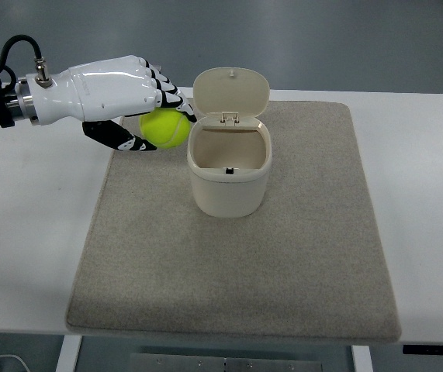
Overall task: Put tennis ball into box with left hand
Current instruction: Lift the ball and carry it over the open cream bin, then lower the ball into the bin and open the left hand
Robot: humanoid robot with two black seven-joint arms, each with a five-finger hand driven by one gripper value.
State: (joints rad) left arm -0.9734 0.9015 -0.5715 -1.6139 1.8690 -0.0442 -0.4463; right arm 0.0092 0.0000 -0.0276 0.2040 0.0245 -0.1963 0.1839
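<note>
**Ball in the Hand, Right Next to the Box**

A big white table (35, 232) fills most of the view. On top of it lies a wide grey mat (283, 263). The mat is fuzzy and flat, and it covers the middle of the table.

The left arm (19, 97) comes in from the left side. It is white with black parts, and a black cable loops up near the wrist. The arm hangs over the table and reaches toward the middle.

A cream box (229, 182) stands upright on the far half of the mat. Its lid (231, 91) is flipped open and leans back behind it. You can look down into the box, and it looks bare inside, with a small dark catch up on the near rim.

The left hand (124, 97) is white with black finger joints. Its fingers (167, 91) curl over the top of the ball and the thumb presses from below, so the ball is pinched between them.

The tennis ball (167, 129) is bright yellow-green. It sits in the hand, just beside the left rim of the box, not inside it yet.
</note>
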